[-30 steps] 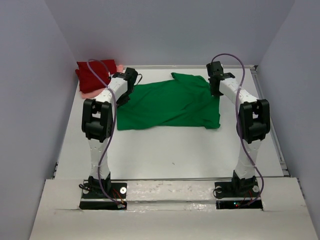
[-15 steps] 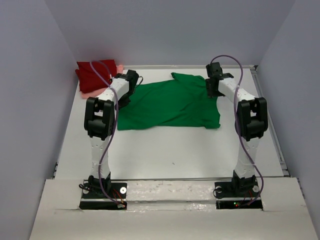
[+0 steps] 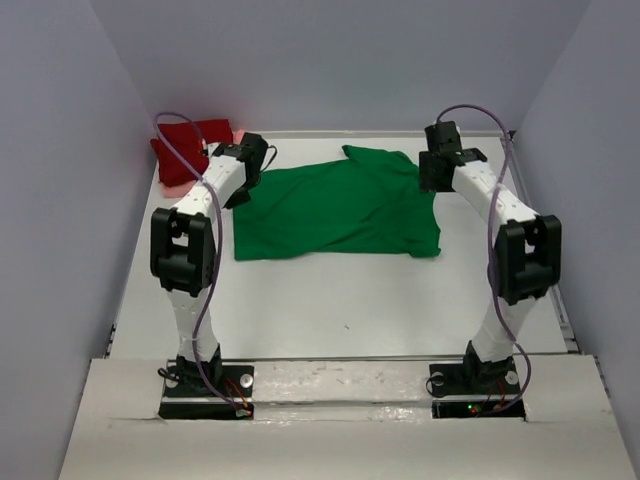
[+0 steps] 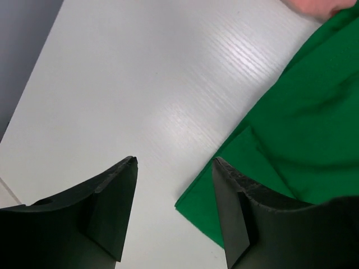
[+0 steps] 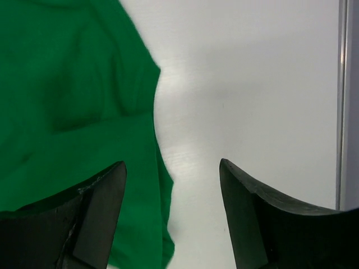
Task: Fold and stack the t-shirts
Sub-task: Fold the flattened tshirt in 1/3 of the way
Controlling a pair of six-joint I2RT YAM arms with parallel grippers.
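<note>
Green t-shirt point(image 3: 335, 205) is laid flat at desk point(image 3: 330, 300) centre and has just been released. Left end effector point(image 4: 174, 168) & right end effector point(image 5: 173, 168) are now spread, empty, above its side edges. Red t-shirt point(image 3: 185, 145) is stacked at far-left corner. Next fold req'd.

1. The dark red shirt point(image 3: 192, 140) covers most of the salmon pink shirt point(image 3: 172, 186).
2. My left arm point(image 3: 225, 175) hides the green shirt's point(image 3: 340, 205) far-left corner.
3. Both my wrist views crop the green shirt.
</note>
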